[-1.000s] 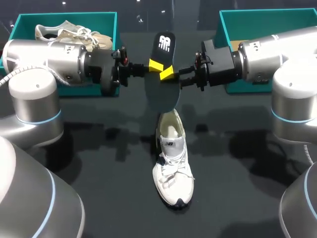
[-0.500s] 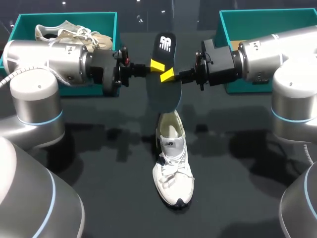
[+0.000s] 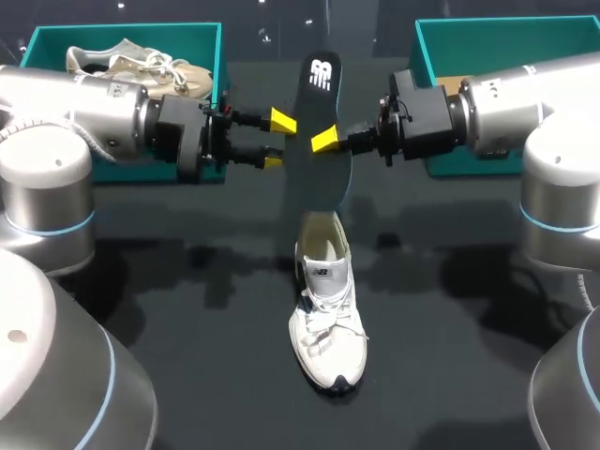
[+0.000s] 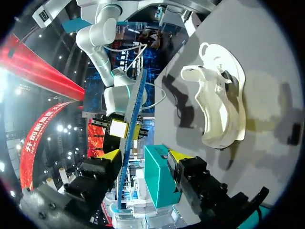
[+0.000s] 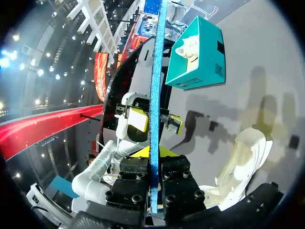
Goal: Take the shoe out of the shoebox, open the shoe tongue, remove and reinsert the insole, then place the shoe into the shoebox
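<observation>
1. Shoe point(image 3: 325, 314): a white low sneaker of soft fabric with white laces and a dark patch at the toe. A small label sits on the tongue, and the mouth gapes wide and pale.
2. It lies on its sole on the dark, faintly glossy tabletop point(image 3: 187, 309), near the middle. The toe points toward the robot, and the shoe is outside both shoeboxes and well below both end effectors.
3. The insole point(image 3: 314, 183) is a thin, dark, foot-shaped sheet with a white mark at its far end. Seen edge-on from the wrists, it shows a blue foam rim.
4. It is held up in the air with its lower end over the shoe's heel opening. I cannot tell whether the two touch.
5. The right end effector point(image 3: 330, 141) is clamped on the insole's edge at about mid-length, one yellow tip on each face.
6. The left end effector point(image 3: 277, 141) has its fingers spread just beside the opposite edge, gripping nothing.
7. Two teal shoeboxes stand at the far corners. The left shoebox point(image 3: 202, 37) holds a beige shoe point(image 3: 131, 64), and the right shoebox point(image 3: 441, 37) is partly hidden by the arm.
</observation>
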